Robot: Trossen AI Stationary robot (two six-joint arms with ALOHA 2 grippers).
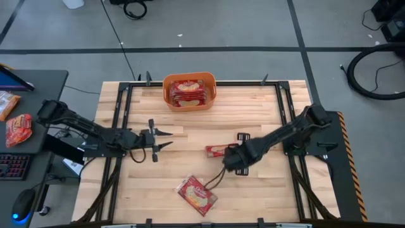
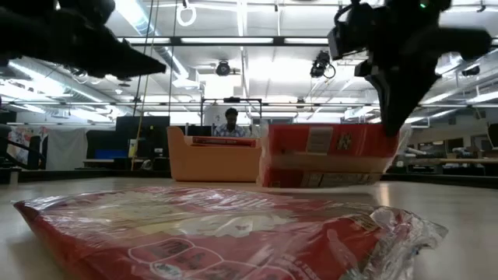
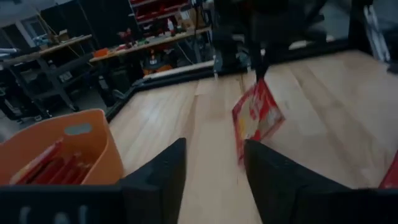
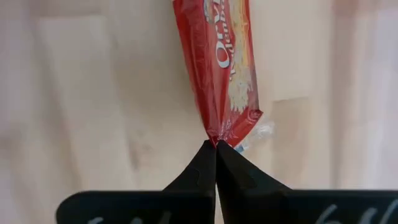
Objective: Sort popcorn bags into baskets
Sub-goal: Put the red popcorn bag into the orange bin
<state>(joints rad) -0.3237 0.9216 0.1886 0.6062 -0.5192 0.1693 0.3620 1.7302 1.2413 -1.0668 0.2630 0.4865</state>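
Over the tabletop (image 1: pixel 253 107) middle, the right hand (image 4: pixel 215 144) is clamped on the crimped end of a bag (image 4: pixel 222 59), whose far end still rests on the wood. It looks light and limp, its film slick, so the seam edge seems the surest hold. It is flat, red, with a cream patch. Another bag (image 1: pixel 197 194) lies near the front edge; more fill the orange basket (image 1: pixel 190 92). The left hand (image 1: pixel 162 140) waits with fingers apart.

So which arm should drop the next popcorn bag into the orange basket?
Left. The right gripper is already shut on a popcorn bag, partly lifted off the table. The left gripper is open and empty to take it, and nearer the basket.
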